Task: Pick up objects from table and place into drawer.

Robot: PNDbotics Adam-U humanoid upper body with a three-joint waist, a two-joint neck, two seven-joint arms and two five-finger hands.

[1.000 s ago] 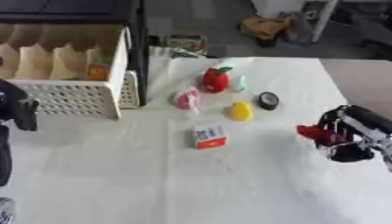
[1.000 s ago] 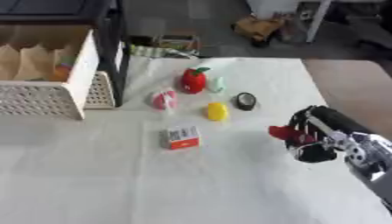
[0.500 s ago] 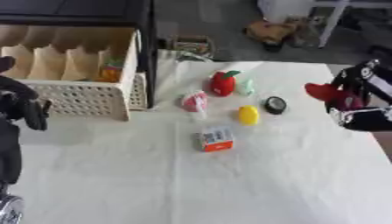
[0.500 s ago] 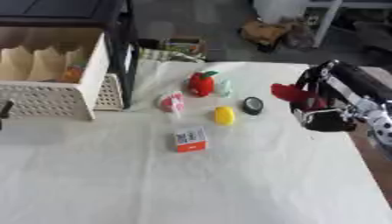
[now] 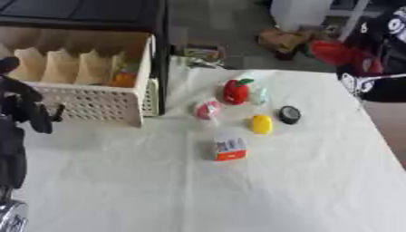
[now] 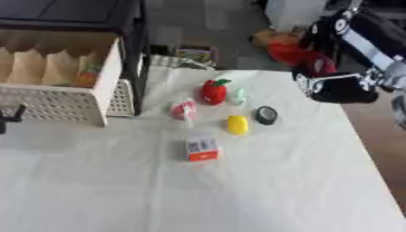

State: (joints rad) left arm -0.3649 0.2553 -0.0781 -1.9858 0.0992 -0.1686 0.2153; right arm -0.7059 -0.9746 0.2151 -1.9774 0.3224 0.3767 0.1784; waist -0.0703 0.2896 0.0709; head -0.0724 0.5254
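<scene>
My right hand (image 6: 342, 72) hangs high over the table's far right corner, its fingers curled round a red object (image 6: 295, 55). On the white cloth lie a red apple-like toy (image 5: 235, 90), a pale green piece (image 5: 258, 94), a pink object (image 5: 208, 109), a yellow piece (image 5: 261, 123), a black round thing (image 5: 289, 114) and a small white and orange box (image 5: 230, 148). The cream perforated drawer (image 5: 87, 103) stands open at the far left, with dividers and an orange item (image 5: 122, 78) inside. My left hand (image 5: 27, 108) shows at the left edge, in front of the drawer.
A dark cabinet frame (image 5: 161, 54) surrounds the drawer. Beyond the table's far edge the floor holds a box (image 5: 203, 52) and some brown clutter (image 5: 279, 41). The table's right edge (image 5: 379, 136) runs close under my right arm.
My right hand has risen from low at the table's right side to the far right corner, carrying the red object. The camera has shifted too. The table items lie as before.
</scene>
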